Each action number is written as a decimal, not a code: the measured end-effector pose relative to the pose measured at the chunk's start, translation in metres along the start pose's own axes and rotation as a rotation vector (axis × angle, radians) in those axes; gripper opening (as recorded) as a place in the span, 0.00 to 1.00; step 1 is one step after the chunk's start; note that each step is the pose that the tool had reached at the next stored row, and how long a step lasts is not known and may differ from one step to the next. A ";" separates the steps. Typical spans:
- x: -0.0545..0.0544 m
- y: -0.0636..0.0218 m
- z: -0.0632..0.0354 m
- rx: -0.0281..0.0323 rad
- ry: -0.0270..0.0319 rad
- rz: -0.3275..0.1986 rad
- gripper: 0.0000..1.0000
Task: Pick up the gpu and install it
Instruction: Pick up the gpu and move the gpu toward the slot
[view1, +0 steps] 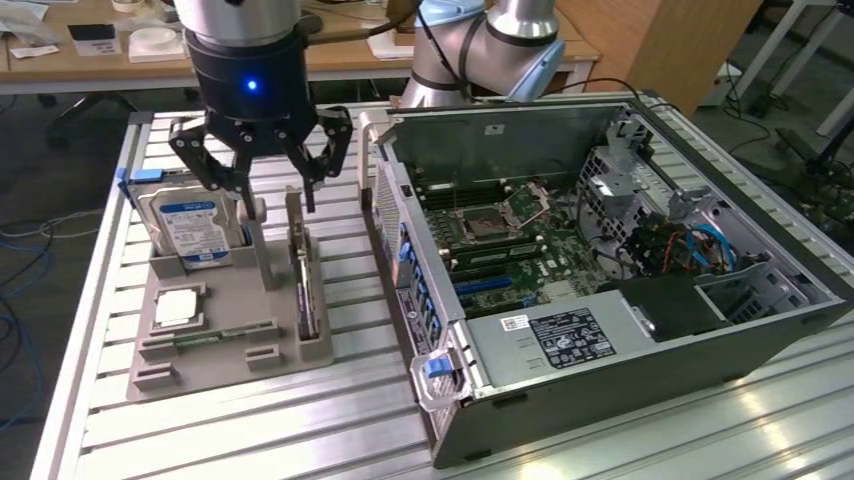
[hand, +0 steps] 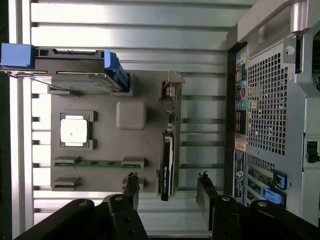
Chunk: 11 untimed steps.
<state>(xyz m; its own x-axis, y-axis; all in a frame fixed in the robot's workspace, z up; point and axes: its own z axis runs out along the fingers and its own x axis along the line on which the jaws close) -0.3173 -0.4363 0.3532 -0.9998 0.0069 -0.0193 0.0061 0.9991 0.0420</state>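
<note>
two fingers of the claw (view1: 278, 208) are seen spread wide apart, with nothing gripped between them. the gpu (view1: 307, 285) is found directly below the claw, stood on its long edge in a slot of the grey tray (view1: 234, 300), which is laid on the slatted bench (view1: 267, 430). in the exterior view the fingertips are seen close above the card's upper edge; whether it is touched cannot be told. in the wrist view the claw (hand: 168, 176) is shown straddling the line of the gpu (hand: 166, 160), one finger to each side of the dark card, with its metal bracket end turned away from the claw. to one side of the claw a blue-labelled hard drive (view1: 194, 230) is stood upright in the same tray; to the other side the computer case (view1: 601, 330) is laid open. the case's motherboard (view1: 501, 230) is given by the exterior view, while its perforated rear panel (hand: 272, 100) is given by the wrist view.
</note>
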 end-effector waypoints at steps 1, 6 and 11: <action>0.000 -0.0001 0.0018 0.0004 0.0000 0.000 0.59; 0.000 -0.0035 0.0095 0.0010 0.0001 0.000 0.59; 0.000 -0.0059 0.0170 0.0008 -0.0001 0.000 0.59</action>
<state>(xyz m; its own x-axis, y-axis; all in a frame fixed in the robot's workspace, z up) -0.3168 -0.4414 0.3360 -0.9998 0.0069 -0.0194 0.0061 0.9991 0.0412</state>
